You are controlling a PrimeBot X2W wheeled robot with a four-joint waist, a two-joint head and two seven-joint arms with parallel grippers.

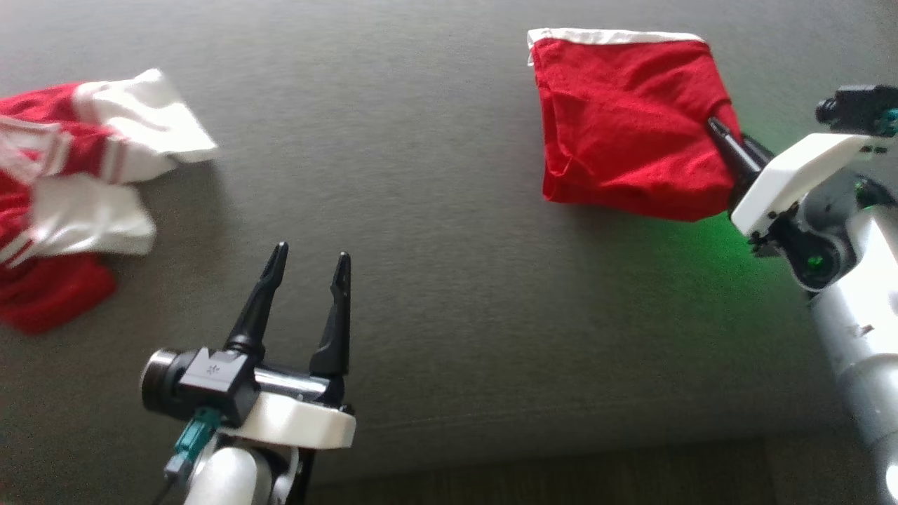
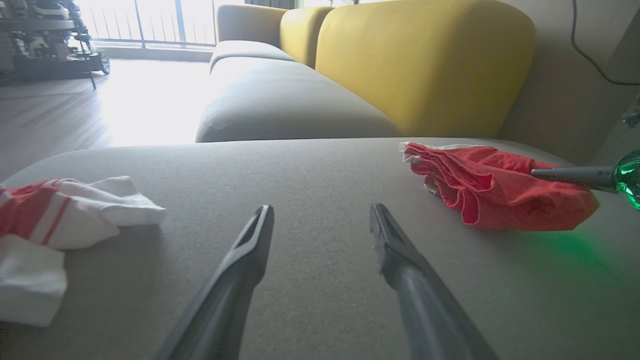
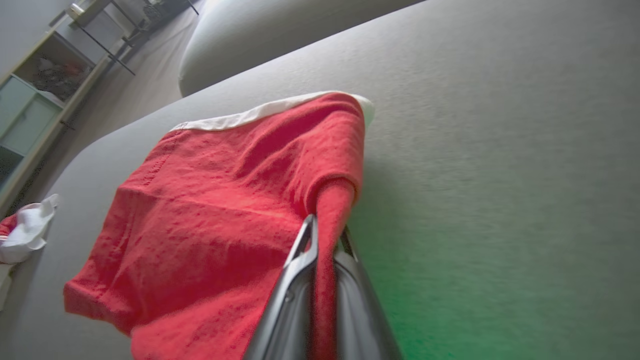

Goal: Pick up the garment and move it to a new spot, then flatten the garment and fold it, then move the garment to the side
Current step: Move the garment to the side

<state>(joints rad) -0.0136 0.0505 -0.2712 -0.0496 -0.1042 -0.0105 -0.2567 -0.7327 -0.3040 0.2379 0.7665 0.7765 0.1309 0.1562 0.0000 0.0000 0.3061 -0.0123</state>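
Red cloth with a white band (image 1: 610,35) along its far edge, the garment (image 1: 624,119) lies folded on the far right part of the grey seat (image 1: 421,210). It is about as wide as it is long. The white band faces away from the robot and the folded red edge faces the near side, with the whole piece turned slightly so that its near edge slopes towards the right. From the left wrist view the garment (image 2: 495,195) shows loose layered folds along its left edge.

At its right side the right claw (image 1: 717,126) comes in from the near right. Its two dark fingers are closed tight on a narrow ridge of the red cloth, seen from the right wrist as a roll of the garment (image 3: 215,215) pinched between the tips of the right claw (image 3: 327,227). A green glow (image 1: 715,238) falls on the seat just beside that corner.

Bare seat separates this from the left claw (image 1: 311,256), which sits near the front edge, well apart from the garment, its fingers spread wide and holding nothing. Between its tips the left claw (image 2: 321,212) shows only seat fabric.

Further left, a crumpled red and white heap of clothes (image 1: 77,182) lies at the seat's left end, well apart from both claws. Behind the seat stands a yellow backrest (image 2: 425,65), and a pale wooden floor (image 2: 50,115) lies to the far left.
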